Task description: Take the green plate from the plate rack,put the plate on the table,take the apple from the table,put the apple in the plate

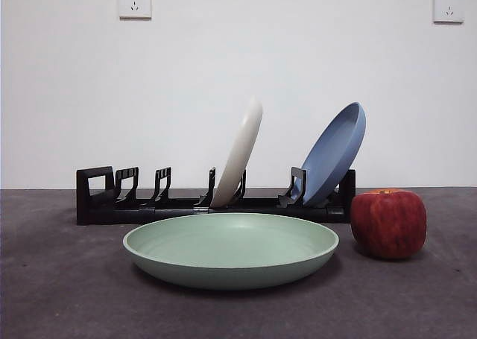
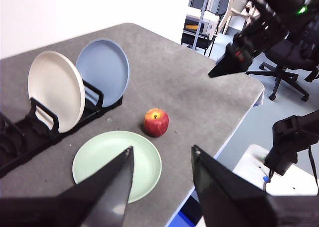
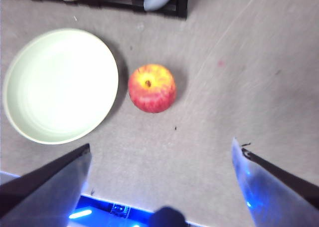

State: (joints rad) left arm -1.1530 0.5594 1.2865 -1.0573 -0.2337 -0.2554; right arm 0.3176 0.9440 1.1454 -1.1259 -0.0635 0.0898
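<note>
The green plate (image 1: 231, 253) lies flat on the table (image 1: 59, 294), just in front of the plate rack (image 1: 112, 201). Beside the plate's rim stands the apple (image 1: 388, 223), apart from it. Neither gripper shows in the front view. My left gripper (image 2: 162, 149) hangs open and empty, high above the green plate (image 2: 117, 163) and the apple (image 2: 156, 122). Wide open and empty too, my right gripper (image 3: 161, 144) hovers high above the table's front edge, with the apple (image 3: 152, 87) and the green plate (image 3: 60, 85) ahead of it.
A cream-white plate (image 1: 240, 153) and a blue plate (image 1: 335, 153) lean in the rack's slots. The table's edge (image 2: 224, 137) runs close to the apple. The right arm (image 2: 234, 57) hangs over that side. An office chair (image 2: 289, 62) stands off the table.
</note>
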